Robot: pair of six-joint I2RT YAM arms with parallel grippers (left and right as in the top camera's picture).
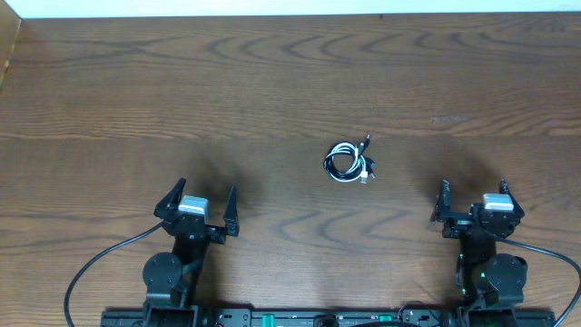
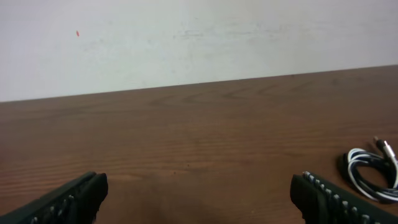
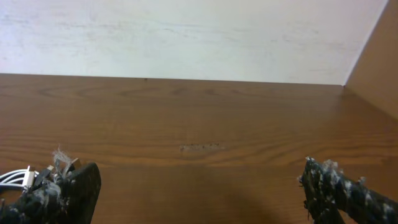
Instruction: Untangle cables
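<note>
The cables (image 1: 349, 163), one white and one black, lie coiled together in one small bundle on the wooden table, right of centre. The bundle also shows at the right edge of the left wrist view (image 2: 371, 171) and, partly hidden behind a finger, at the left edge of the right wrist view (image 3: 22, 177). My left gripper (image 1: 197, 203) is open and empty near the front edge, to the left of the bundle. My right gripper (image 1: 475, 201) is open and empty near the front edge, to the right of the bundle.
The wooden table (image 1: 272, 82) runs back to a white wall (image 2: 186, 37). A wooden side panel (image 3: 379, 56) stands at the far right. Thick black arm wires (image 1: 95, 263) loop along the front edge.
</note>
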